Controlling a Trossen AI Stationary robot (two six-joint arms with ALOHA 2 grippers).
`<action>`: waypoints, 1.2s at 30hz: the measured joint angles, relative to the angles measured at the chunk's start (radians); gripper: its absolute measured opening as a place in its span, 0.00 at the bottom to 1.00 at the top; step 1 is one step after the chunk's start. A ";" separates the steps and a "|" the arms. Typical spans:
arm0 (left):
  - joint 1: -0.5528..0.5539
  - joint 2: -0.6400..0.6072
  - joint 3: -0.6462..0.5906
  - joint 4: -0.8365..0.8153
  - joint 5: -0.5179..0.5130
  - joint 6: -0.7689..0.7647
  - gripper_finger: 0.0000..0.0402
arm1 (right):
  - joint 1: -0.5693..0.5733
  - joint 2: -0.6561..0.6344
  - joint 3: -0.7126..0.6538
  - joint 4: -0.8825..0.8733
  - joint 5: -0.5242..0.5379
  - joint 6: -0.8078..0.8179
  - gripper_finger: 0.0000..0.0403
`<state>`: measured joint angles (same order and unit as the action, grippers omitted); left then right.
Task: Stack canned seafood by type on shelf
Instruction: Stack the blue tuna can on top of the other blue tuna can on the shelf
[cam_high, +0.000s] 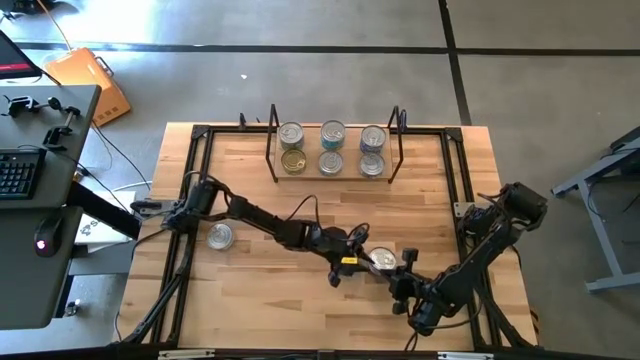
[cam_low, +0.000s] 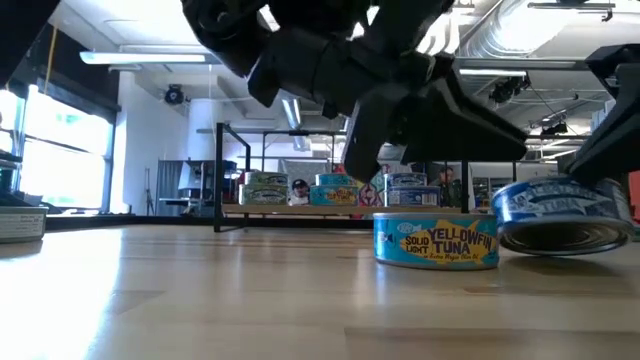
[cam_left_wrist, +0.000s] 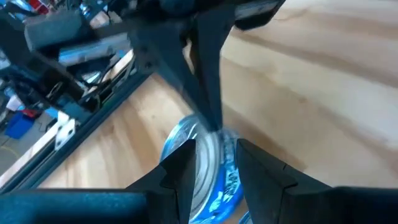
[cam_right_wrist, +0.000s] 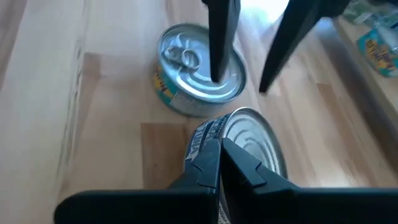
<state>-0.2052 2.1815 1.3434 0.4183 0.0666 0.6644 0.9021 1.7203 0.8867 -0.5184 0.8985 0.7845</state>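
While six tins fill the light-wood shelf (cam_high: 332, 173), the right gripper (cam_right_wrist: 219, 163) clamps a tilted blue-labelled tuna tin (cam_low: 560, 215); the left gripper (cam_right_wrist: 249, 53), jaws apart, hovers over an upright silver-lidded yellowfin tin (cam_low: 436, 240), likely to grip the tilted one next.

The left arm reached from the surface's left edge across toward the front centre, its tool (cam_high: 362, 262) pointed mostly sideways with fingers spread apart. The right arm folded back from the right edge and ran low toward the front, its tool (cam_high: 401, 283) just beside the left one, fingers (cam_right_wrist: 219, 163) pressed nearly together. Both wrists sat low above the surface.
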 joint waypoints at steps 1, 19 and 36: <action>0.005 0.000 0.000 -0.001 0.000 0.002 0.27 | -0.004 0.000 0.000 0.001 0.011 0.000 0.00; 0.056 0.000 0.000 -0.100 0.025 -0.005 0.27 | -0.105 -0.001 0.002 0.008 0.011 -0.004 0.00; 0.088 0.000 -0.001 -0.103 0.059 0.010 0.01 | -0.105 -0.002 0.002 0.027 0.012 -0.008 0.00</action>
<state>-0.1169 2.1818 1.3426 0.3157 0.1257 0.6745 0.7971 1.7187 0.8886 -0.4915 0.9100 0.7769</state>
